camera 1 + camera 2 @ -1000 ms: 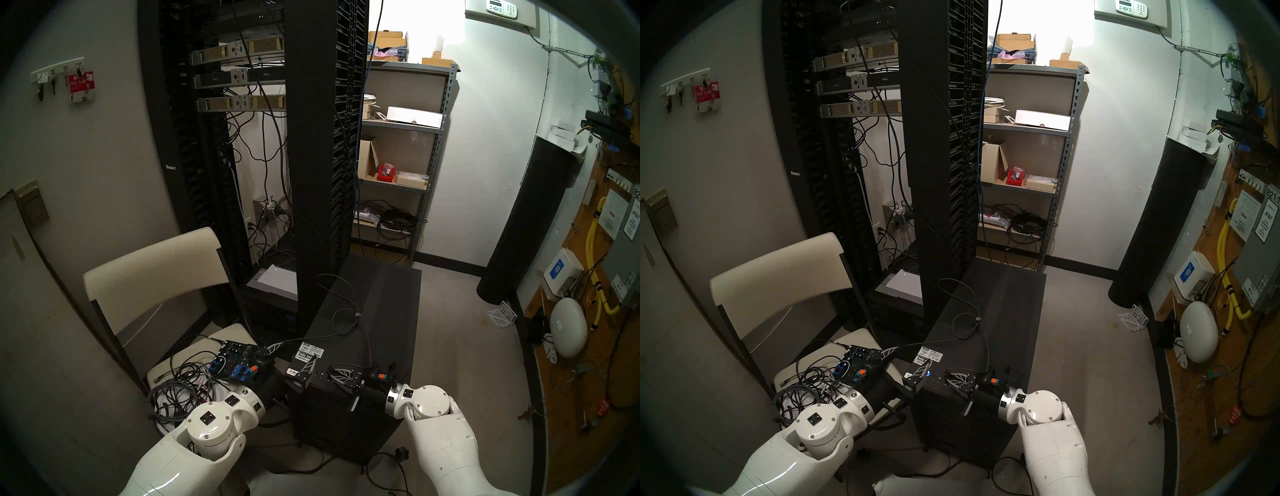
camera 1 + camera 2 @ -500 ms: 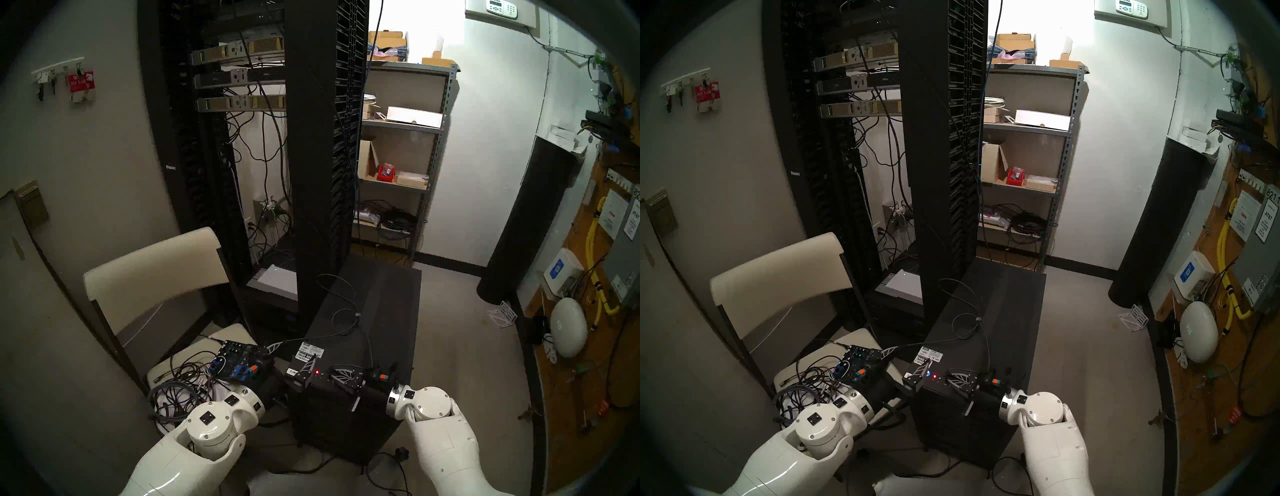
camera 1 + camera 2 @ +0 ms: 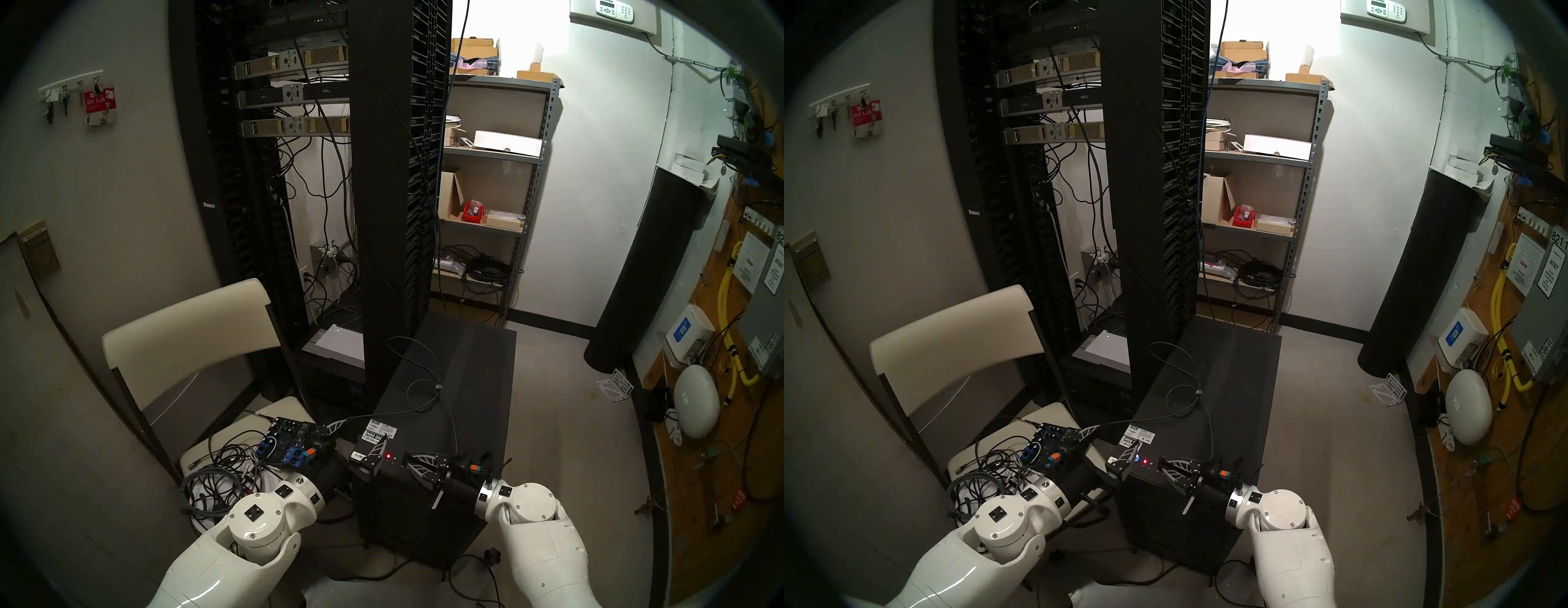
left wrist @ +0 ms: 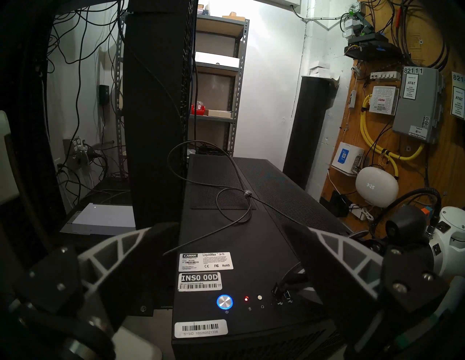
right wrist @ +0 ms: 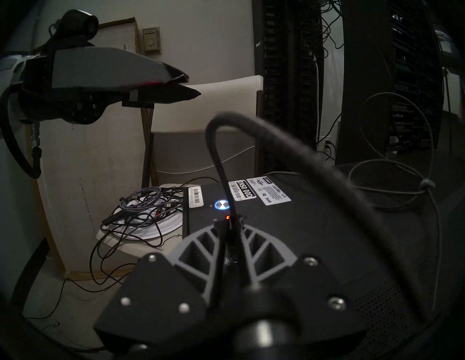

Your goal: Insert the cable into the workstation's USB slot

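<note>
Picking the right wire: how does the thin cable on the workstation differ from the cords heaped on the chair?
The cable is one thin grey strand lying in loose loops on the workstation; the cords are several, thicker, tangled on the chair. The cable carries a small clip; none shows on the cords. Both are dark.

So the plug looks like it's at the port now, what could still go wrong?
1. The right claw sits close around the cable at the USB slot; pulling away could snag it and tug the plug out.
2. Loose cable loops lie on the workstation; an arm could catch one.
3. The lit power button is nearby; a bump might press it.
</note>
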Available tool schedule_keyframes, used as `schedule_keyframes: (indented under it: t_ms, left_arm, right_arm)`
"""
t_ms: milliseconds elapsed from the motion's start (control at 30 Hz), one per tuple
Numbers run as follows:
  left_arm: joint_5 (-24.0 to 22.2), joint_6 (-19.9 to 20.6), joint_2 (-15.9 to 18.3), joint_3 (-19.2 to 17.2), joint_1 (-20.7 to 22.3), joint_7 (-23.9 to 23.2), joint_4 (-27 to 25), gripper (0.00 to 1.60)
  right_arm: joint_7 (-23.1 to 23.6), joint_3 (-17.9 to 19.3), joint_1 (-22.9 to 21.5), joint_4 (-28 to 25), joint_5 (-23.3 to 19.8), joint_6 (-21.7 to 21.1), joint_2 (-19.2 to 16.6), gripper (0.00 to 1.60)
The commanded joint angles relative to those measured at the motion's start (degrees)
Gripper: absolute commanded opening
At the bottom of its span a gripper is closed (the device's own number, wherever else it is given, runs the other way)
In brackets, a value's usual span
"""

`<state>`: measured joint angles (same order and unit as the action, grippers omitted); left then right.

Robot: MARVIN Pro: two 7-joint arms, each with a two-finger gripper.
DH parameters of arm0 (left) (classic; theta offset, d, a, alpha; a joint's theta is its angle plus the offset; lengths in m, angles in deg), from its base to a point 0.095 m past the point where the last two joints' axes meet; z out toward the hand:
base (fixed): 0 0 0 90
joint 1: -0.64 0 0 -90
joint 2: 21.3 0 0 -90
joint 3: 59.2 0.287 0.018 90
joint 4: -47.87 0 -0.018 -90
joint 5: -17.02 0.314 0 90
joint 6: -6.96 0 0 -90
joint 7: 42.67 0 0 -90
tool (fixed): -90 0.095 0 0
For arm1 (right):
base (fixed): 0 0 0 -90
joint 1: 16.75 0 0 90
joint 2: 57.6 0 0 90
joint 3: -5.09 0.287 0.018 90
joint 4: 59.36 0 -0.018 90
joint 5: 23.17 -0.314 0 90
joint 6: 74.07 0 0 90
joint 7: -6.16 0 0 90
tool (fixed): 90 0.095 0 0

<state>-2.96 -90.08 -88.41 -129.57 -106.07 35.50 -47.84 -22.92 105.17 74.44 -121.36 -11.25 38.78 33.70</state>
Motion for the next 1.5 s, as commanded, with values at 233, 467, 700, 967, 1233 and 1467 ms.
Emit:
schedule_keyframes:
  t_ms: [233, 467, 700, 967, 1233, 1467]
  left_arm:
    - [0.4, -0.4, -0.2, 0.1, 0.3, -0.2, -0.8, 1.6]
    - [0.4, -0.4, -0.2, -0.1, 0.2, 0.0, -1.1, 1.6]
    - [0.3, -0.4, -0.2, -0.2, 0.1, -0.1, -1.1, 1.6]
    - [0.5, -0.3, -0.4, -0.1, 0.0, 0.0, -1.3, 1.6]
    - [0.6, -0.2, -0.4, -0.2, 0.0, 0.1, -1.5, 1.6]
    - [0.5, -0.4, -0.4, -0.2, 0.1, -0.2, -1.5, 1.6]
  right_arm:
    - [2.4, 0.5, 1.5, -5.0, -1.6, -0.2, 0.6, 1.29]
    - [7.1, 2.6, 5.8, -11.5, -5.7, -2.7, 0.4, 1.16]
    - [9.5, 5.0, 11.2, -17.0, -6.9, -6.7, 0.2, 1.14]
    - [11.7, 6.5, 15.5, -22.2, -8.1, -9.0, 1.1, 1.12]
    - [14.6, 8.2, 19.1, -28.6, -10.9, -10.6, 1.8, 1.13]
    - [16.9, 11.4, 21.3, -34.5, -15.3, -11.2, 2.2, 1.14]
